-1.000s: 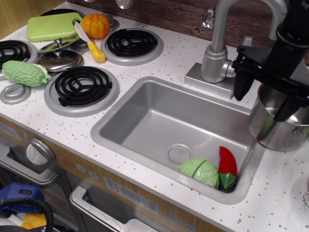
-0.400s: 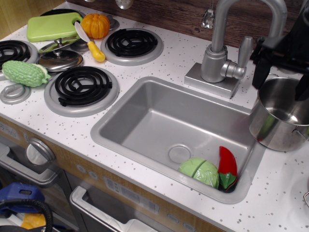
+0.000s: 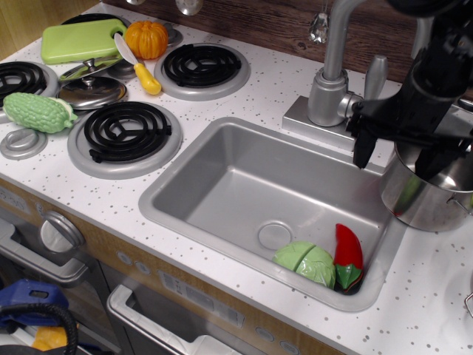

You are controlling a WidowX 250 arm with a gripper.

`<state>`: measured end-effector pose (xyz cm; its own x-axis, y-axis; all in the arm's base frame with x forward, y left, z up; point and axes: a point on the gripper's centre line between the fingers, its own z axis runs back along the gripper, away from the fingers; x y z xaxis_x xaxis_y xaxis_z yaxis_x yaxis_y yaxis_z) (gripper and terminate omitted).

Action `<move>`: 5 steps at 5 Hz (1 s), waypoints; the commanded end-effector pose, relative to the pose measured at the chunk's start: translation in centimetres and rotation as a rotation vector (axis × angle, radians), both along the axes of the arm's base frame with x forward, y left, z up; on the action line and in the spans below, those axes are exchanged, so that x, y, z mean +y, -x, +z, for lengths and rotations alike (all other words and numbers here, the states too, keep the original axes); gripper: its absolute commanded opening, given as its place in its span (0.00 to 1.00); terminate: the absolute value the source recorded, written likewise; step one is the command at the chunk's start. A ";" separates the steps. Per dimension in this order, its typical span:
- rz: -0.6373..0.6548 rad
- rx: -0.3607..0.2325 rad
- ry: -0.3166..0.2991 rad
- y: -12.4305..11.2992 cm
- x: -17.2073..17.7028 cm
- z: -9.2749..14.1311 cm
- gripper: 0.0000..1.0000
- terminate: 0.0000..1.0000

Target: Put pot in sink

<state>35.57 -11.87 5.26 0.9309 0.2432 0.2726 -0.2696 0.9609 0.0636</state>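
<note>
Speckled white counter with a sunken sink at its middle.
Relative to the sink: the pot stands just beside its right rim; the faucet base sits behind it; coil burners lie to its left, with a green bumpy vegetable, steel lid, yellow-handled knife, green cutting board and orange pumpkin farther left.

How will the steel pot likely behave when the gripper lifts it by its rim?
The pot looks rigid, with mirror-smooth walls, so probably slippery. It appears empty and thin-walled, likely light. The gripper straddles one side of the rim, so it may tilt.
</note>
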 end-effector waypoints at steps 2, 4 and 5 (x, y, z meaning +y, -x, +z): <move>0.026 -0.071 0.055 -1.7 0.6 1.2 0.00 0.00; 0.043 -0.042 0.006 -1.7 -0.5 3.2 0.00 0.00; -0.018 -0.013 -0.111 -1.1 1.4 5.0 0.00 0.00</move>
